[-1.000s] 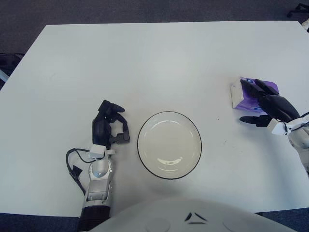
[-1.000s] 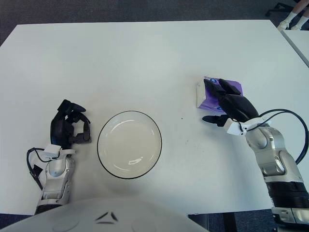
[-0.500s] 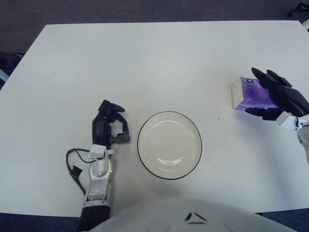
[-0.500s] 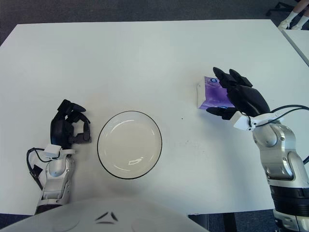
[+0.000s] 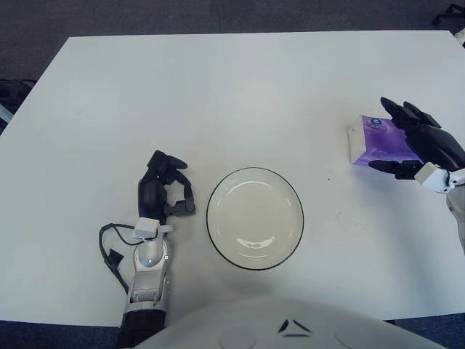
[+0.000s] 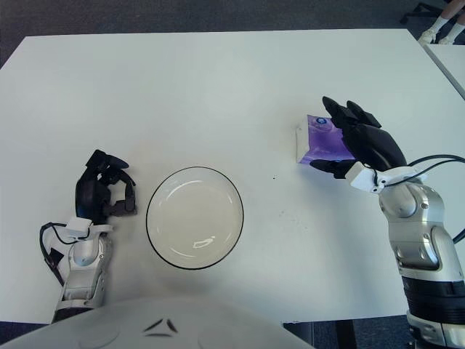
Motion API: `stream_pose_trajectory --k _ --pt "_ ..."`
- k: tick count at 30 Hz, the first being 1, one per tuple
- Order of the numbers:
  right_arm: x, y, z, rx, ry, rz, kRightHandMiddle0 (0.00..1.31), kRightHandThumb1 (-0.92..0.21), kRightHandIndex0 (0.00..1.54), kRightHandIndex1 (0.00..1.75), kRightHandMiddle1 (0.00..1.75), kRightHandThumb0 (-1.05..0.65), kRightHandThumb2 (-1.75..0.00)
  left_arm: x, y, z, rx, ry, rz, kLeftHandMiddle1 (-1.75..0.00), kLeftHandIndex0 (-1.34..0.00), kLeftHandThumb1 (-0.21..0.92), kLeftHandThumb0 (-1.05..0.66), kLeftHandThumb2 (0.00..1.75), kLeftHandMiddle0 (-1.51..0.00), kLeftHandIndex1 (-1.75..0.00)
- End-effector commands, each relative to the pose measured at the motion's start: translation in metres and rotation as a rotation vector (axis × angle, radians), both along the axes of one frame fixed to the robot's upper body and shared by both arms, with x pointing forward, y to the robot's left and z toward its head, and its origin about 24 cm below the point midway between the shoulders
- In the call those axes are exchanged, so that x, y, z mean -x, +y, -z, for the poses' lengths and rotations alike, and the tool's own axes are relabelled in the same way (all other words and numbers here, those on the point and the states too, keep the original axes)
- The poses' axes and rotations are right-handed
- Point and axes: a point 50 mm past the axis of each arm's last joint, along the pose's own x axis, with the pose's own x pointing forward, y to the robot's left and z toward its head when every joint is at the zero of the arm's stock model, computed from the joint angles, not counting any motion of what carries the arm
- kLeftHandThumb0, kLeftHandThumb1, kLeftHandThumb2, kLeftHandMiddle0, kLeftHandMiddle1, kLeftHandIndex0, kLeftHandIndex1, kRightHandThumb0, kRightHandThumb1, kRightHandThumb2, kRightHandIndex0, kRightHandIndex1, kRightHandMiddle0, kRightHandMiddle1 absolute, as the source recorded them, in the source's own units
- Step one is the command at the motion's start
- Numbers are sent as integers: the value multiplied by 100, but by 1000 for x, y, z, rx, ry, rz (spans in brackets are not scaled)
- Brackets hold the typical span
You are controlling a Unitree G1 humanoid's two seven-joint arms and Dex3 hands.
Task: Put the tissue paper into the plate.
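Hovering right hand (image 6: 356, 145) over tissue pack (image 6: 320, 142) (label unreadable), plate (image 6: 195, 217) apart

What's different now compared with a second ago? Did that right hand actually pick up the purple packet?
The right hand drew back to the robot's right, off the top of the tissue paper, and its fingers spread beside and over the pack's right end. No lift is visible: the pack sits in the same spot. The plate and the curled left hand have not moved.
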Motion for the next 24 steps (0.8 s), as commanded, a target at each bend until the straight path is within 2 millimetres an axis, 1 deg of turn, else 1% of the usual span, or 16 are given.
stream_pose_trajectory --k 1,6,9,12,17,19,24 --pt "-2 2 -4 48 -11 -14 0 -54 0 0 0 -96 -59 17 2 28 8 151 -18 -175 -60 1 -1 168 -86 -173" --pt "-8 5 -4 75 -6 -34 0 -55 0 0 0 -97 -60 17 2 28 3 151 -22 -175 -61 0 -1 169 -87 -172" --pt "-15 8 -2 84 20 -63 0 -56 0 0 0 -98 -60 17 2 28 5 151 -22 -175 -61 -1 -1 169 -88 -172" --pt "-24 11 2 86 47 -92 0 -60 0 0 0 -101 -57 18 2 27 10 149 -22 -175 -61 0 -1 169 -88 -173" --pt "-30 9 7 90 71 -114 0 -64 0 0 0 -104 -54 18 3 27 12 147 -24 -175 -60 1 -1 168 -87 -173" --pt "-32 8 9 91 77 -119 0 -69 0 0 0 -104 -49 19 3 27 10 146 -25 -175 -60 1 -1 168 -86 -172" --pt "-36 7 12 94 76 -148 0 -77 0 0 0 -105 -41 19 3 27 1 146 -28 -175 -60 1 -1 168 -86 -172"
